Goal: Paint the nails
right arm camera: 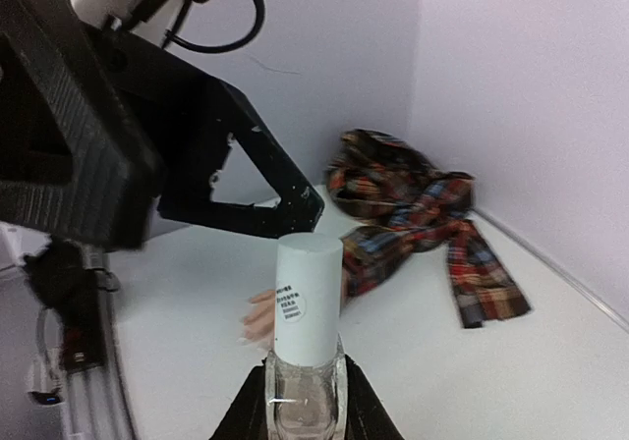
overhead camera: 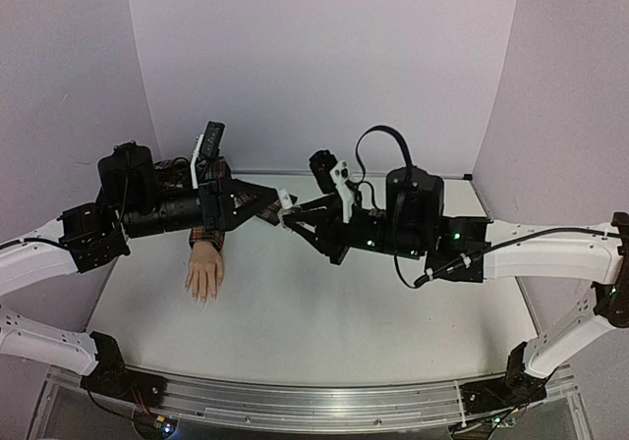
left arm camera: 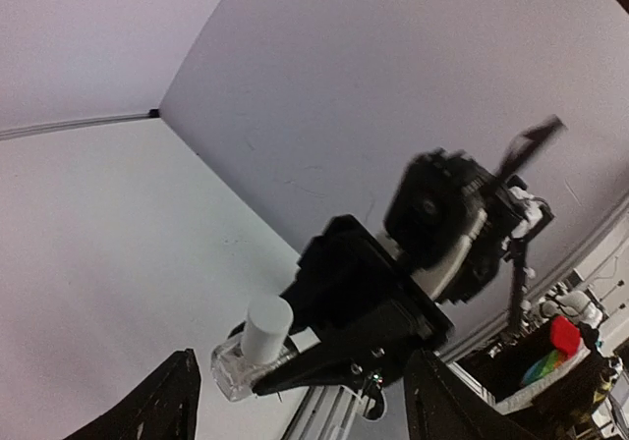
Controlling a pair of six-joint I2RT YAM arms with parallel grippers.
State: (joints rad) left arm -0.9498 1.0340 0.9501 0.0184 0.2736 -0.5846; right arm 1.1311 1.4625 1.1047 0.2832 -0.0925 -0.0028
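The nails (overhead camera: 202, 299), too small to be told apart from above, are found at the fingertips of the mannequin hand (overhead camera: 204, 275). The hand is laid flat on the left of the white table (overhead camera: 324, 312), fingers pointed toward the arms' bases. No polish can be made out on the nails. A plaid sleeve (right arm camera: 423, 214) is trailed behind the hand and left crumpled toward the back wall. The hand appears to be set palm down, a placing judged to present the nails upward for a brush.

Farther back and toward the table's middle, well apart from the nails, a clear bottle (right arm camera: 305, 391) is held upright in mid-air. Its glass base is clamped between the fingers of the right gripper (right arm camera: 305, 420), which is closed on it. The white cap (right arm camera: 308, 298) is left standing free above that grip, presumably so that it can be taken by the other arm.

The left gripper (left arm camera: 302, 354) is spread wide and lined up on the cap from the opposite side, and nothing is held in it. One of its fingertips is seen just beside the cap's top in the right wrist view; whether the cap is touched cannot be told. The cap is on the bottle, so uncapping is judged not yet done and painting not begun.
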